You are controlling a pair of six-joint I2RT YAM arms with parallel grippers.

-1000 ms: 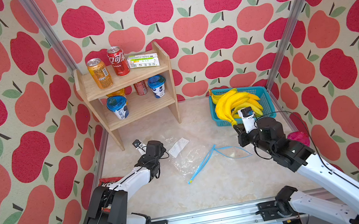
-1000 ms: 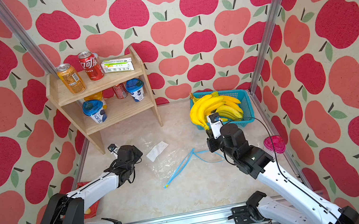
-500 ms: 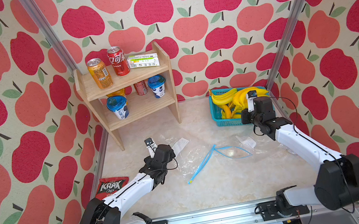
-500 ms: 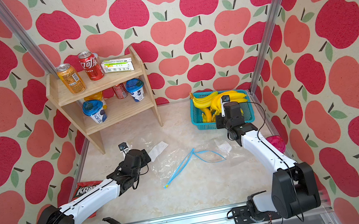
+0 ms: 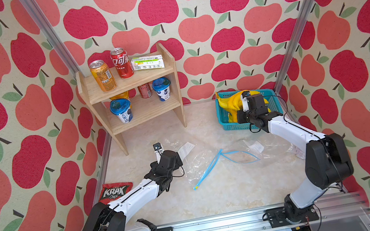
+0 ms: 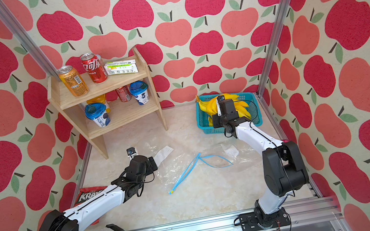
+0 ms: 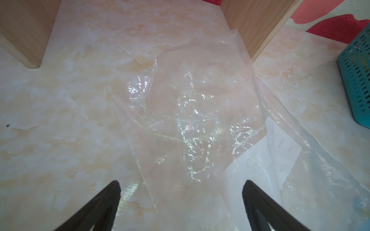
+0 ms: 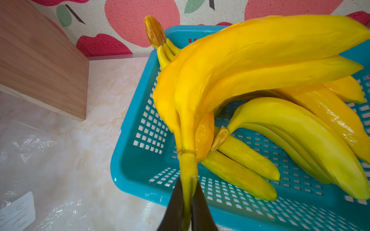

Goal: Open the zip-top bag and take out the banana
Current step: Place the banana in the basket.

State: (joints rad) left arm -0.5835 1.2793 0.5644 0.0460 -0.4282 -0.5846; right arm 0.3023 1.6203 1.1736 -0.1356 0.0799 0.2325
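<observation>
The right gripper is clamped on the stem of the banana, a yellow bunch that arches up over the teal basket. The stem sits just inside the basket's rim, at the corner facing the wooden shelf. A second bunch lies on the basket floor under it; whether the two touch I cannot tell. The basket's far side runs close along the back wall, so the free side is the one towards the bag.

The zip-top bag lies flat and empty on the tabletop, out from the basket towards the shelf. Its blue zip strip is parted into a loop. One bag edge reaches the shelf leg nearest the basket, as the left wrist view shows.

The left gripper hovers over the bag's end farthest from the basket, its fingers wide apart and holding nothing. A chips packet lies beyond it, farther from the basket, against the side wall. Bare marble lies in front of the bag.
</observation>
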